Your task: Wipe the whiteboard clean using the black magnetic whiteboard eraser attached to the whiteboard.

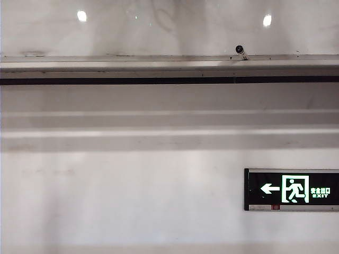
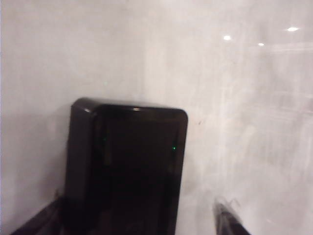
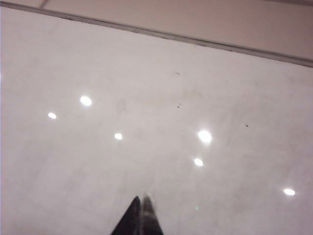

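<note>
The black magnetic whiteboard eraser [image 2: 127,166] sits flat against the glossy whiteboard [image 2: 234,98], which shows faint grey smears. My left gripper [image 2: 137,203] straddles the eraser with its jaws wide apart. One fingertip [image 2: 226,215] stands clear of the eraser with a strip of white board between them, so the gripper is open. The other finger [image 2: 39,223] lies close along the eraser's opposite side. My right gripper [image 3: 141,199] is shut on nothing, its tips together in front of the bare whiteboard [image 3: 146,122]. Neither gripper nor the eraser appears in the exterior view, where the whiteboard [image 1: 169,26] fills the top strip.
A pale metal rail [image 1: 169,66] runs under the board, with a small black knob [image 1: 240,50] resting on it. Below, on the matte wall, hangs a green exit sign [image 1: 291,189]. The board's grey frame edge [image 3: 195,41] crosses the right wrist view.
</note>
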Robot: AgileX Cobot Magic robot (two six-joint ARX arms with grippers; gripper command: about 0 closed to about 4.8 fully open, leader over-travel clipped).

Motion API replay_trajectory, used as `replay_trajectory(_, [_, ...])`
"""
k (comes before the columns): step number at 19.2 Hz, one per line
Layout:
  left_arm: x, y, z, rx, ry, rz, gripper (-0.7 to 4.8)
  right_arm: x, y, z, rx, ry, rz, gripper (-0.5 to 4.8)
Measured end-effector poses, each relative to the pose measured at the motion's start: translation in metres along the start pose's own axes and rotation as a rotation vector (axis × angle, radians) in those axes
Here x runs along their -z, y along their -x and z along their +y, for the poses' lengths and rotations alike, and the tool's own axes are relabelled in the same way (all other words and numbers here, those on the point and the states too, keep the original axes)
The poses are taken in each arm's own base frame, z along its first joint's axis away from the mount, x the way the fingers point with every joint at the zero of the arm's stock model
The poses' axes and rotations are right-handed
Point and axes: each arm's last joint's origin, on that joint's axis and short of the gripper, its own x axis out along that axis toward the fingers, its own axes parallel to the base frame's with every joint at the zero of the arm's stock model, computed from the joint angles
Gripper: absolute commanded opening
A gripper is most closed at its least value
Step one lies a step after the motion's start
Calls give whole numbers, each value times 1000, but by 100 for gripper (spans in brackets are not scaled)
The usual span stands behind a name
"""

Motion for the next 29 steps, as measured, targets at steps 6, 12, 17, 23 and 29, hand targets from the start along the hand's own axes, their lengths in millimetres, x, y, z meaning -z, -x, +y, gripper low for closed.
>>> replay_trajectory(6, [13,-8,-5,-118,2,-30,393,-1,1,-1,-9,0,3,-1])
replay_trajectory(12, [17,-11,-6,-171,4,-39,181,-2,2,-1,-9,0,1,-1])
replay_trajectory(17, [16,-10,-7,-197,-24,-31,180,-2,2,-1,-10,0,0,-1])
replay_trajectory(23, [0,-2,0,-223,-52,-25,174,-2,2,-1,-13,-2,5,-1])
replay_trajectory(29, [-13,5,11,-232,-65,-27,174,-2,2,-1,-14,-17,7,-1])
